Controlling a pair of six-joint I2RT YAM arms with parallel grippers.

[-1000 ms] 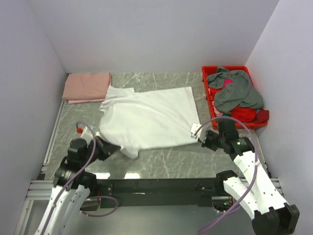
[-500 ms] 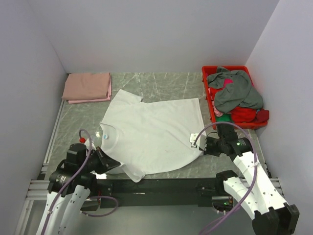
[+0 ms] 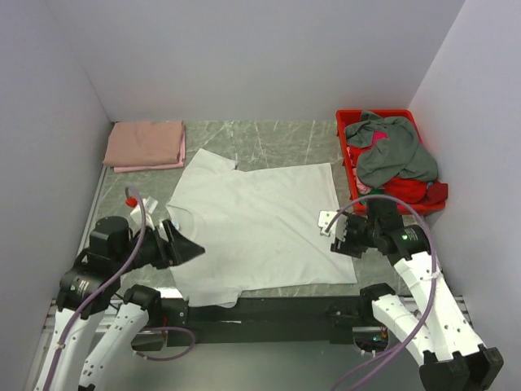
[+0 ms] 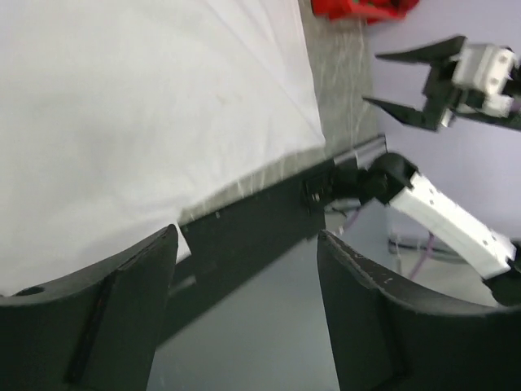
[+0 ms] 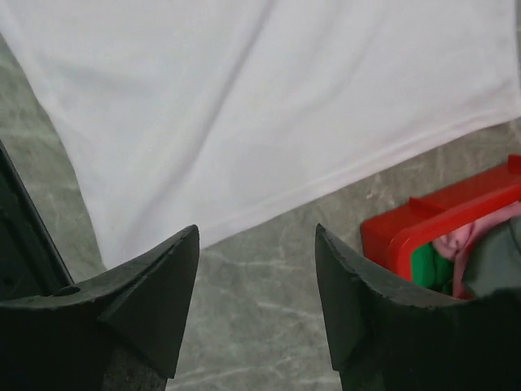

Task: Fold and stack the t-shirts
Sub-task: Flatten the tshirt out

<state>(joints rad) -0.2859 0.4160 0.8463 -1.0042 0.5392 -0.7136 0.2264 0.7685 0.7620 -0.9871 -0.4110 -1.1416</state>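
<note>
A white t-shirt lies spread flat on the marble table, its near hem hanging over the front edge; it also shows as the white t-shirt and the white t-shirt. My left gripper hovers open over the shirt's left side, holding nothing. My right gripper stands open just off the shirt's right edge, over bare marble. A folded salmon-pink t-shirt lies at the back left. Grey and red t-shirts are heaped in the bin.
A red plastic bin stands at the back right against the wall; its corner shows as the red bin. The black front rail runs along the near table edge. White walls close in on three sides.
Both grippers have opened and let go of the white t-shirt, which now lies flat and pulled toward the front edge. The left arm has lifted and swung up.
</note>
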